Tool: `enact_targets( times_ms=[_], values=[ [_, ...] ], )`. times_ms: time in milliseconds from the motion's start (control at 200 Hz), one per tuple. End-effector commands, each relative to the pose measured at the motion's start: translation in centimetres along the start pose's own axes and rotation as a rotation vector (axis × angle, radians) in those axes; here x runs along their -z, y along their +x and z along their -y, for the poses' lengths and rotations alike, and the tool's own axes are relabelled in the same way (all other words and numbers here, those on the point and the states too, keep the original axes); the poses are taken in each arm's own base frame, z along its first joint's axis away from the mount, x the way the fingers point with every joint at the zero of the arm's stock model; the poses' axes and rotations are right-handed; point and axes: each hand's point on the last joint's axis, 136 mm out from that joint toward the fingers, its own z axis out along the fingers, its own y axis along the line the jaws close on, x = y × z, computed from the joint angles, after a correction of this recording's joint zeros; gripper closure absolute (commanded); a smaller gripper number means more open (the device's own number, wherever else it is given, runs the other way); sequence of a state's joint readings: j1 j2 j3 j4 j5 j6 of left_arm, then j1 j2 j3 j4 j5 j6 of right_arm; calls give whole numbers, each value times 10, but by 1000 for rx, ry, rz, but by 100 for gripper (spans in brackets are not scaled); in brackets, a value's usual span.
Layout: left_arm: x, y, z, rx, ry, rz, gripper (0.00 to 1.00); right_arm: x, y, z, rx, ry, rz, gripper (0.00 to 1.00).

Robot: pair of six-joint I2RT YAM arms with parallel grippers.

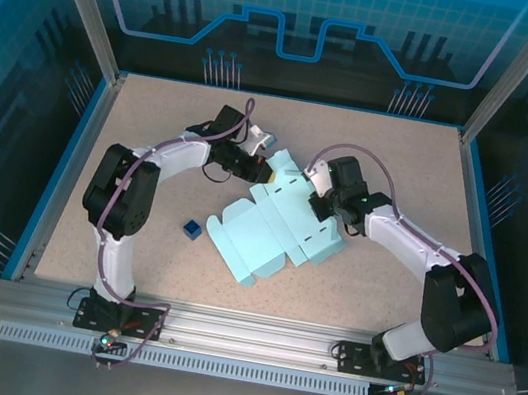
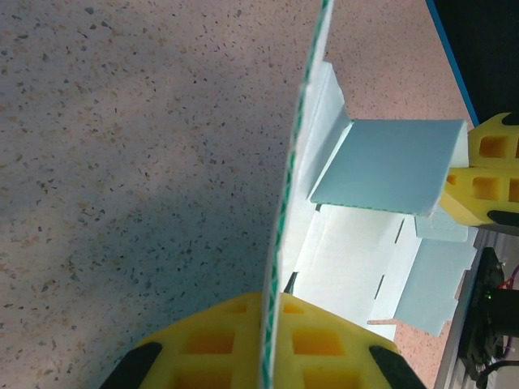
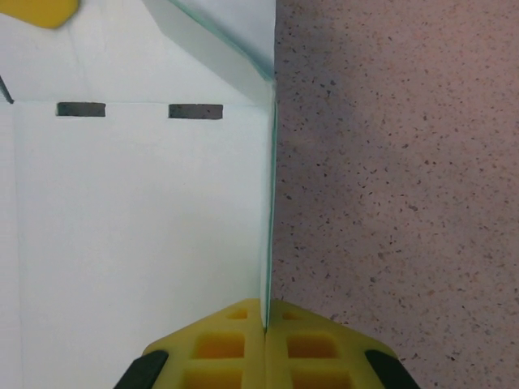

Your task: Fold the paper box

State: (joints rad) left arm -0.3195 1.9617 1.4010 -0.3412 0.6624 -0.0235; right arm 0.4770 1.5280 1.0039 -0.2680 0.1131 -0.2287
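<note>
Yellow pads up front on the left wrist cam: the left fingers (image 2: 219,344) are clenched on a thin edge of the paper box (image 2: 389,162). The card runs straight up out of the pinch, seen edge-on with a greenish rim. Past that edge a pale blue flap stands up off the rest of the sheet. The right fingers (image 2: 486,182) poke in at the right side, touching that flap's corner.

Same deal on the right wrist cam. The right fingers (image 3: 316,348) are squeezed tight on another panel edge, which rises vertically from between them. The broad pale panel sits to the left of that edge, with two dark slots (image 3: 138,110) cut near the top. Bare speckled counter (image 3: 389,203) is on the right.

From overhead, the paper box (image 1: 275,225) is a mostly flat cut-out sitting mid-counter, angled diagonally. The left arm (image 1: 174,157) reaches in to its far-left corner and the right arm (image 1: 400,235) to its far-right side, so the sheet is held between them at the far end. Its near end lies on the counter (image 1: 402,160). A tiny dark blue cube (image 1: 193,230) sits just beside the sheet's left edge, not touching it as far as I can tell.
</note>
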Motion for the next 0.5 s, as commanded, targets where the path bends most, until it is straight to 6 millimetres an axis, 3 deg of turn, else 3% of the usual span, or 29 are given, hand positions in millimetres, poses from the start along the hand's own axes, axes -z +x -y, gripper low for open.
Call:
enact_targets(
  times_ms=[0,280,490],
  values=[
    [3,3,-37,38,-105,8,94,2,1,-6,-32,-66,-34,100],
    [8,-3,-41,53,-110,32,92,-8,6,8,-78,6,-95,100],
    [8,-7,-39,67,-102,46,91,-10,0,13,4,146,-117,100]
  ],
)
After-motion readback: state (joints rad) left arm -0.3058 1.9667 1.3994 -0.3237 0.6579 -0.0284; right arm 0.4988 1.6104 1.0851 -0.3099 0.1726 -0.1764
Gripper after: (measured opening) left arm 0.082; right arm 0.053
